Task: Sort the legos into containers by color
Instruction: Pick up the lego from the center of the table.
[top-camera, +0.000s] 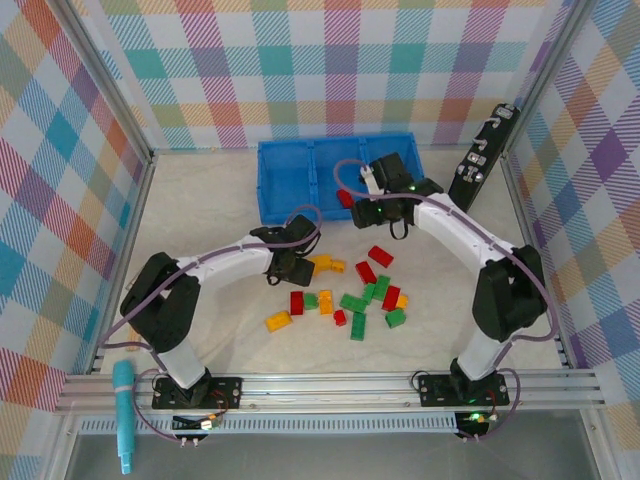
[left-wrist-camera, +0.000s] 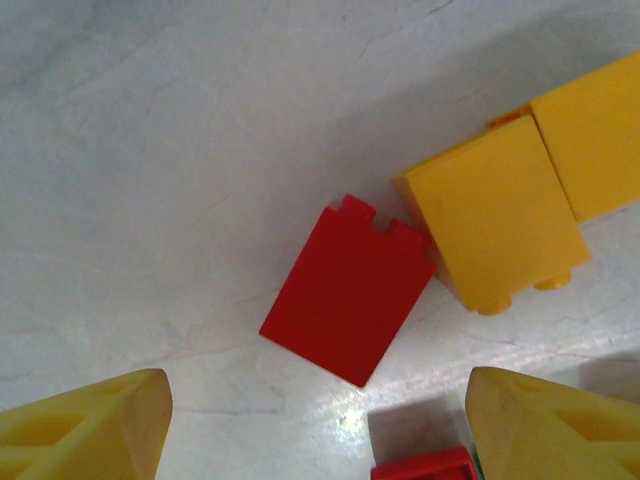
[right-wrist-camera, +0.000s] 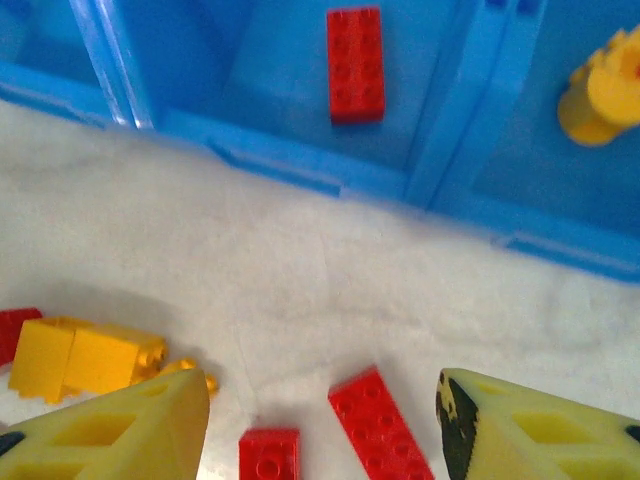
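- Sorting partly done: blue tray at middle of far edge of surface; loose legos clustered mid-surface, towards near edge.
- Low over surface: left gripper, jaws open, nothing held. Yellow fingertips well apart either side of target red brick, not touching it. Likely lined up this way to pinch that brick across its sides.
- Touching target red brick at one corner: yellow brick pair. Tight spot, so some risk of nudging yellow during the pinch.
- Between tray's near wall and pile: right gripper, jaws open and empty. Short reach to either from here.
- Flat in middle compartment: sorted red brick. In right compartment: yellow piece. So middle for red, right for yellow, left presumably for green.
- On surface under right jaws: two long red bricks, handy next picks for that arm.
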